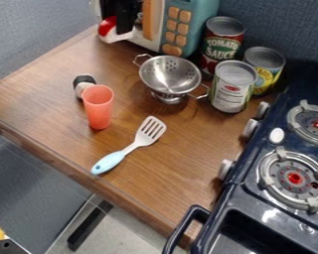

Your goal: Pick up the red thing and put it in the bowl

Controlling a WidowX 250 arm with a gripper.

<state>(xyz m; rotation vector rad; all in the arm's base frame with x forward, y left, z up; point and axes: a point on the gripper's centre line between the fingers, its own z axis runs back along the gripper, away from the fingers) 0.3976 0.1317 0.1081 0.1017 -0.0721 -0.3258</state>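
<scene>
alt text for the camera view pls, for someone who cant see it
A red cup stands on a wooden counter, left of a metal colander; a blue-handled spatula lies in front. Three cans stand right of the colander, near a dark stove.

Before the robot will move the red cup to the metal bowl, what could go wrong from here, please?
The red cup stands tall and narrow, so a light bump might tip it. The small black-topped item sits close behind it and could be knocked too. The metal bowl looks wide enough for the tall cup, which may still topple out after release.
</scene>
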